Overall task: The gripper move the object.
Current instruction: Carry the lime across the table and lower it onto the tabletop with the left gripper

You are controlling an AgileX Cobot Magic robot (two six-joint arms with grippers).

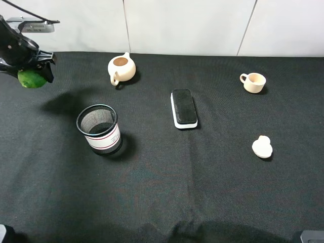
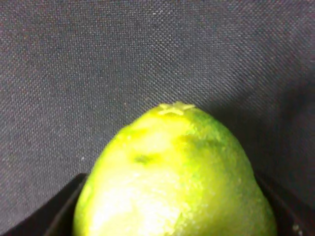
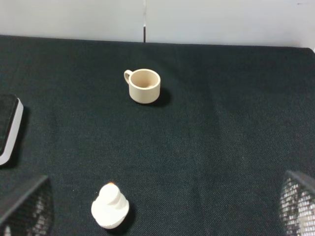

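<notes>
Glossy green round lime (image 2: 172, 177) hangs at the black cloth's (image 1: 162, 192) ten o'clock, clenched in the black angular left gripper (image 1: 36, 71); right gripper's (image 3: 160, 206) jaws gape.

Light: bright and even from above in the high view; the white wall panels (image 1: 182, 25) are not burnt out.
Shadows: short, soft ones sit just right of the black wire-mesh cup (image 1: 99, 129) and the beige ceramic mug (image 1: 253, 82); a broad faint patch darkens the black woven cloth (image 1: 162, 192) towards its left side.
Glare: a washed-out yellow sheen covers part of the glossy bright green lime (image 2: 172, 177).
Left wrist focus: lime soft, cloth weave crisper, corners dim.
Right wrist focus: the grey ridged fingers (image 3: 23, 209) of the right gripper (image 3: 157, 219) are blurred; mug sharp.
</notes>
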